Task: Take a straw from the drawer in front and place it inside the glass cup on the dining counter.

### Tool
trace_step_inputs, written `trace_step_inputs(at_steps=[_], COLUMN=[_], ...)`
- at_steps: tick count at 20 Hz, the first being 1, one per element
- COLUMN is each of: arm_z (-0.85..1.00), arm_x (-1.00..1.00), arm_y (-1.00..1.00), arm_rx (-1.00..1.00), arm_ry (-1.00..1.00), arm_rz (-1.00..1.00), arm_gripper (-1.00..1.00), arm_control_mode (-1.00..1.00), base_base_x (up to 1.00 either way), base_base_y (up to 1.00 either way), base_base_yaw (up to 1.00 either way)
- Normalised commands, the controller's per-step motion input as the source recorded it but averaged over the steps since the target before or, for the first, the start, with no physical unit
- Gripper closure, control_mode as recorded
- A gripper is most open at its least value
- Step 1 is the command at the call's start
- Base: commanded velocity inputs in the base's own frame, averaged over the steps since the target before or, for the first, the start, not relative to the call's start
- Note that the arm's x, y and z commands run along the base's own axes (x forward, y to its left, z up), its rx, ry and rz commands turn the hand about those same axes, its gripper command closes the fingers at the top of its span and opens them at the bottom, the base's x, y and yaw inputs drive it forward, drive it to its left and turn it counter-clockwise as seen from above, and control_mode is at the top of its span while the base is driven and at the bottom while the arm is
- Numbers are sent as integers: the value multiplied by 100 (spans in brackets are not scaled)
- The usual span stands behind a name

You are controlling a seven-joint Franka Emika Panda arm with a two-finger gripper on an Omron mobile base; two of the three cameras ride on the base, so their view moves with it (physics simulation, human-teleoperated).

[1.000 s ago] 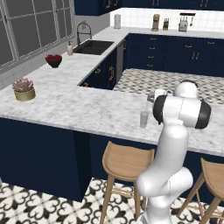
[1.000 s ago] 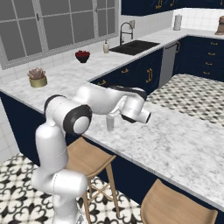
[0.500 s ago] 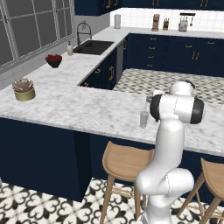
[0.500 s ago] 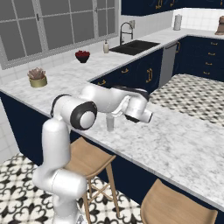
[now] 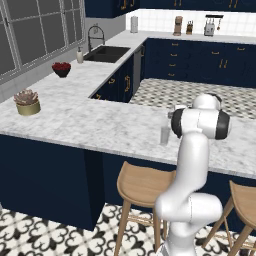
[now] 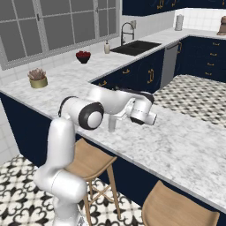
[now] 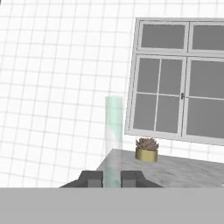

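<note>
The surface (image 5: 105, 127) is white-grey veined marble with a smooth, faintly glossy look; its base panel (image 5: 45, 175) is flat matt navy. The cup (image 5: 165, 135) is clear, greyish glass; the straw is seen in the hand view as a pale greenish see-through column at centre frame. The stools (image 5: 145, 184) have smooth light-wood seats and legs. The arm (image 5: 192, 165) is glossy white plastic with dark joints. The claw (image 7: 112, 178) has matt dark-grey fingers. The floor (image 5: 60, 235) is patterned black-and-white tile.
</note>
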Motion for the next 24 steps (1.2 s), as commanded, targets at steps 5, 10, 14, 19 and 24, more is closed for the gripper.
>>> trace_step_inputs(at_steps=[5, 10, 14, 19, 24], arm_z=[-20, -28, -20, -12, 0], arm_x=[15, -13, -61, -59, 9], arm_y=[0, 0, 0, 0, 23], arm_rx=[0, -4, -2, -2, 0], arm_ry=[-1, -7, -21, -25, -19], arm_rz=[3, 5, 7, 6, 1], arm_gripper=[100, 100, 100, 100, 100], arm_control_mode=[-100, -100, -100, -100, -100], base_base_x=[0, 0, 0, 0, 0], base_base_y=[0, 0, 0, 0, 0], base_base_yaw=[0, 0, 0, 0, 0])
